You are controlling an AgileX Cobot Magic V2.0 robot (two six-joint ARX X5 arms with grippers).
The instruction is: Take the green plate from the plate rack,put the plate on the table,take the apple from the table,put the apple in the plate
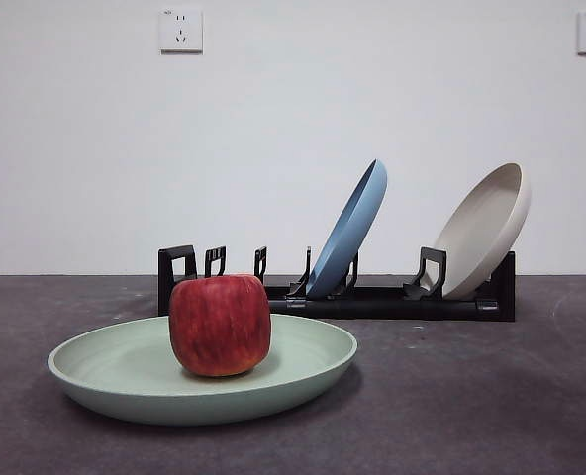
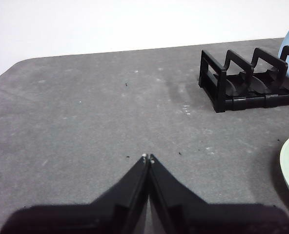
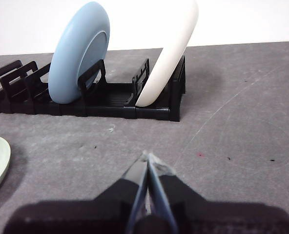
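- The wide, shallow, pale sage-green plate [image 1: 125,381] lies flat on the dark grey, mottled matte table [image 1: 471,406], nearest in the front view.
- The blocky red apple [image 1: 220,325] with darker streaks sits upright inside that plate, a little off its middle.
- Behind them stands the long, low black plastic plate rack [image 1: 392,300] — its slots nearest the apple hold nothing.
- A round blue plate [image 1: 350,230] leans in a middle slot; a round beige plate [image 1: 486,230] leans in the end slot.
- Farthest back, a white wall carries two white sockets [image 1: 181,31].
- The left gripper [image 2: 148,157] hangs over bare table, jaws pressed together on nothing; the rack end and plate rim lie off to one side.
- The right gripper [image 3: 148,157] — jaws likewise together, empty — faces the rack from well apart.
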